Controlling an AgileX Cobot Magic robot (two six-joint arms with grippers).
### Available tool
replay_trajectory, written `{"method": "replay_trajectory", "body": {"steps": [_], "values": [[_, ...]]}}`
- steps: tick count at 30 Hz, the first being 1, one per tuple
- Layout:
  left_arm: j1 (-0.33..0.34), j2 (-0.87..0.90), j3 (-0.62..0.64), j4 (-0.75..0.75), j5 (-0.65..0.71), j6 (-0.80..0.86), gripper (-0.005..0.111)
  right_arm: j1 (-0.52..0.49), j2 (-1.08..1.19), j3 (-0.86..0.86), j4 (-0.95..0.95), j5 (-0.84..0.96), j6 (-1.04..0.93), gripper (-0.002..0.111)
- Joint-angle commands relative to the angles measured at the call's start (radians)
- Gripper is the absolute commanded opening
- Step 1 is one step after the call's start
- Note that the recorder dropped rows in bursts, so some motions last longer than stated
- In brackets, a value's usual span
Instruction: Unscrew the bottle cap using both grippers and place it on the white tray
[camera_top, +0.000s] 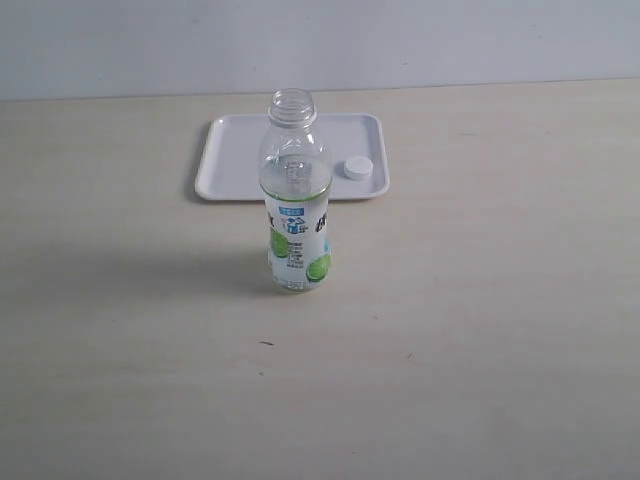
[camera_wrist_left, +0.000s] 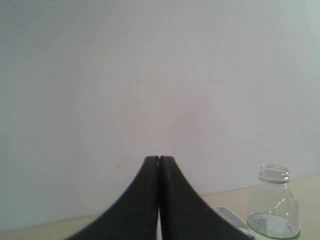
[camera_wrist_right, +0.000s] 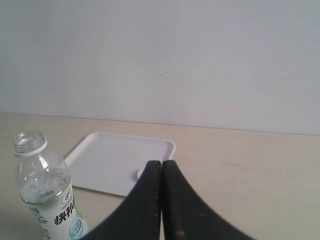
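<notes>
The clear bottle (camera_top: 296, 200) with the lime label stands upright on the table, its neck open and uncapped. The white bottle cap (camera_top: 357, 168) lies on the white tray (camera_top: 235, 165) behind it, near the tray's right front corner. Neither arm shows in the exterior view. My left gripper (camera_wrist_left: 159, 159) is shut with nothing in it, raised and facing the wall, the bottle (camera_wrist_left: 274, 207) off to one side. My right gripper (camera_wrist_right: 161, 163) is shut and empty too; beyond it lie the tray (camera_wrist_right: 110, 160) and a sliver of the cap (camera_wrist_right: 140, 173), with the bottle (camera_wrist_right: 45, 192) beside.
A pale wooden table (camera_top: 480, 330) spreads around the bottle and tray. A plain light wall (camera_top: 320, 40) rises behind the table's far edge.
</notes>
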Motion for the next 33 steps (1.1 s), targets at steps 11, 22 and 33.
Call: {"method": "replay_trajectory", "body": {"steps": [11,22,33], "values": [[-0.007,-0.287,0.003,0.015,0.326,-0.073,0.0,-0.003,-0.003,0.007,0.002,0.02,0.0,0.0],[0.13,-0.287,0.003,0.015,0.629,-0.094,0.0,-0.003,-0.003,0.007,0.029,0.021,0.0,0.0],[0.188,-0.287,0.003,0.018,0.816,-0.092,0.0,-0.003,-0.003,0.007,0.029,0.021,0.0,0.0]]}}
